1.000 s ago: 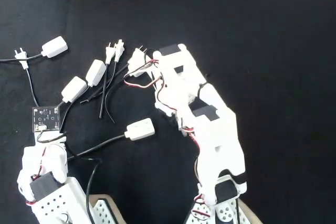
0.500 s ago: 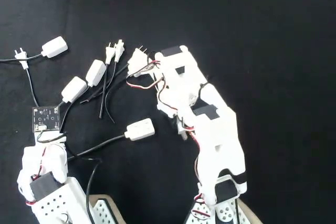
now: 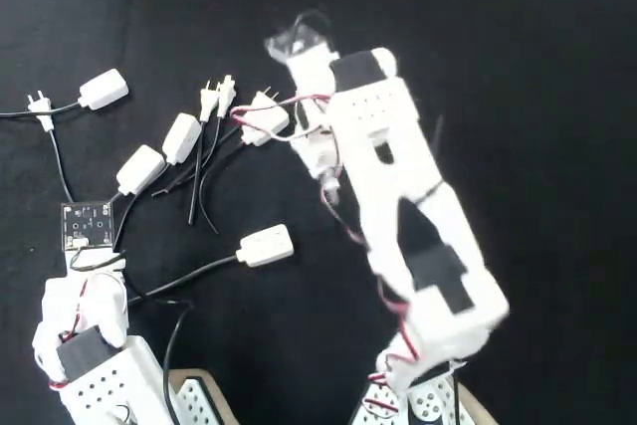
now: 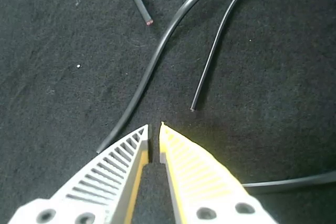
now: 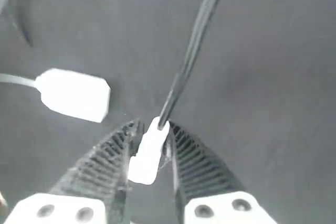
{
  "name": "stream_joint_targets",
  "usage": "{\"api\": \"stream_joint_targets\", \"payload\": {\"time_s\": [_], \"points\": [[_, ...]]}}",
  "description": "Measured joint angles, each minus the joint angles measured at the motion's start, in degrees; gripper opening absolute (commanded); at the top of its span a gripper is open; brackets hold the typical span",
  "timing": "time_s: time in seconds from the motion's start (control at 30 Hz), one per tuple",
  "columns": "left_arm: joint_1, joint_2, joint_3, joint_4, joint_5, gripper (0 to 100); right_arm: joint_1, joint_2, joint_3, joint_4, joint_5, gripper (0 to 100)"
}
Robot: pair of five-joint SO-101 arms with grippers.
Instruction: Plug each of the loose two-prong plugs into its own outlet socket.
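Observation:
My right gripper (image 5: 150, 141) is shut on a small white two-prong plug (image 5: 148, 153), whose black cord (image 5: 195, 45) runs away past the fingertips. In the high view this plug (image 3: 261, 118) shows at the left side of the raised right arm (image 3: 398, 176). Two more plugs (image 3: 217, 99) lie side by side to its left, and another plug (image 3: 40, 106) lies at the far left. White outlet sockets sit at the back left (image 3: 103, 89), in a pair (image 3: 159, 151), and near the middle (image 3: 266, 244). My left gripper (image 4: 155, 128) is shut on nothing, over loose black cords (image 4: 157, 61).
A small dark circuit board (image 3: 88, 224) is mounted on the left arm (image 3: 80, 320). Black cords (image 3: 199, 186) cross the cloth between sockets and plugs. The black tablecloth (image 3: 537, 126) stretches bare to the right of the right arm.
The right arm has lifted and stretched farther from its base, and the plug by its head has shifted slightly. The left arm has kept still.

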Motion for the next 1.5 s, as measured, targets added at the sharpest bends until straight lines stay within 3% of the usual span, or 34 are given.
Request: {"api": "stream_joint_targets", "payload": {"time_s": [0.17, 0.27, 0.4, 0.57, 0.83, 1.1, 1.5], "points": [[0.70, 0.00, -3.43, 0.53, 1.05, 5, -7.65, -12.31, 4.31, -8.35, -7.30, 1.2], [4.57, -0.09, -10.46, 0.79, 7.03, 5, -10.99, -17.58, 7.12, -14.33, -10.73, 1.2], [15.91, -0.35, -18.11, 0.79, 13.98, 5, -14.24, -23.12, 10.37, -22.07, -13.19, 1.2], [33.23, -0.35, -18.64, -2.20, 22.95, 5, -15.65, -30.59, 12.66, -26.29, -16.79, 1.2], [44.57, -0.62, -23.56, -6.42, 36.92, 5, -18.73, -43.43, 23.56, -32.35, -20.84, 1.2], [58.20, -0.70, -31.56, -6.59, 38.07, 3, -19.25, -51.78, 34.02, -33.41, -20.92, 1.2], [62.33, -0.70, -43.96, 3.43, 37.54, 3, -19.25, -63.30, 46.07, -38.77, -20.92, 1.2]]}}
